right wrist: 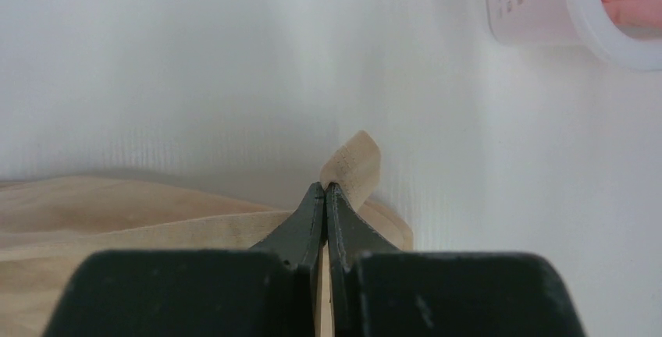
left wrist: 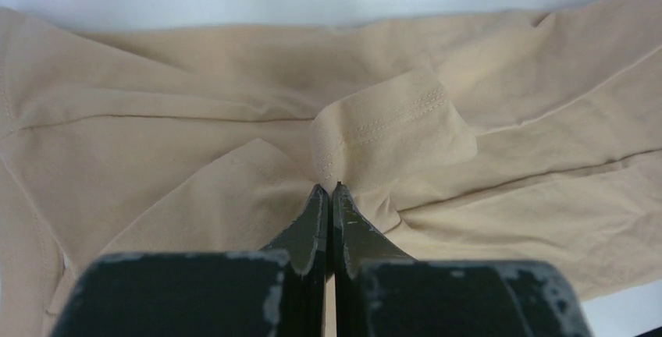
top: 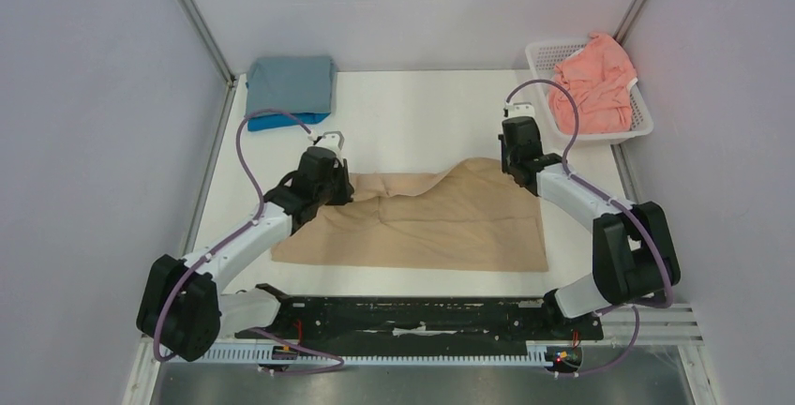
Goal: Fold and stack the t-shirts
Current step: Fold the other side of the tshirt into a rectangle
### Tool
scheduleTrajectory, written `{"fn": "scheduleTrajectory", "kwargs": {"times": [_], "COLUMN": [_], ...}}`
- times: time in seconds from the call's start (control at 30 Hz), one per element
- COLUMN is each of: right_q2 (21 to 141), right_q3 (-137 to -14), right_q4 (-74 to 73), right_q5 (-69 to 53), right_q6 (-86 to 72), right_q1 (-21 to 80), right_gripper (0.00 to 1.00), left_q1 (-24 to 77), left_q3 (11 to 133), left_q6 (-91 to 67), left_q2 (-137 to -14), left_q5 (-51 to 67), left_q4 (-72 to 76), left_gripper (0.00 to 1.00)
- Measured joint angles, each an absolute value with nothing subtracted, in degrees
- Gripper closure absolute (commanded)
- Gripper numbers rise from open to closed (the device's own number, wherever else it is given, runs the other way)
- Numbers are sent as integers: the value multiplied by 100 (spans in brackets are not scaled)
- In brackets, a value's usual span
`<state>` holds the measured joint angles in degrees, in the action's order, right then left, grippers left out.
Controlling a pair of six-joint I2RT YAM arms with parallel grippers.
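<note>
Along the tan t-shirt [top: 441, 227], left gripper [left wrist: 329, 187] clamped on its left hem fold, right gripper [right wrist: 325, 186] clamped on its far right corner

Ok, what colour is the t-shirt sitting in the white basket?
Salmon pink; that t-shirt shows best in the top external view.
</note>
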<state>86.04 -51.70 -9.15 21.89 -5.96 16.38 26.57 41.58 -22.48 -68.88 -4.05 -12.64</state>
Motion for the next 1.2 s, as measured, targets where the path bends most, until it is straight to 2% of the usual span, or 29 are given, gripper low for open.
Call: {"fn": "scheduleTrajectory", "kwargs": {"times": [0.27,0.53,0.57,0.63,0.67,0.73,0.77,0.83,0.93,1.07,1.2], "right_q2": [8064,7030,6925,6700,6587,6348,6254,5994,5577,4908,4589], "right_q3": [-4665,-4071,-4016,-3826,-3708,-3400,-3275,-2969,-2744,-2738,-2740], "right_q4": [-937,-1203,-1236,-1317,-1387,-1573,-1662,-1977,-2519,-2696,-2445], "right_q5": [2080,2084,2082,2080,2084,2110,2134,2246,2467,2709,2655], "right_q6": [-607,-585,-622,-762,-862,-1109,-1234,-1514,-1813,-1957,-1953], "right_q1": [1640,1640,1640,1640,1640,1640,1640,1640,1640,1640,1640], "right_gripper": [97,93,88,81,73,42,32,23,2,2,2], "left_q1": [2724,2727,2733,2749,2751,2759,2768,2818,3022,3164,3164], "left_q3": [3785,3621,3581,3472,3402,3247,3170,2993,2720,2657,3070], "left_q6": [-2692,-3063,-3105,-3199,-3247,-3406,-3448,-3555,-3896,-4088,-4101], "left_q2": [-6490,-6357,-6331,-6219,-6123,-5889,-5774,-5505,-4890,-4095,-3972], "left_q5": [-596,-607,-607,-602,-598,-550,-521,-403,-250,-132,-110], "left_q4": [-1680,-1826,-1863,-1942,-1997,-2095,-2123,-2176,-2388,-2534,-2515], "left_gripper": [98,98,95,71,60,46,37,24,21,20,19]}}
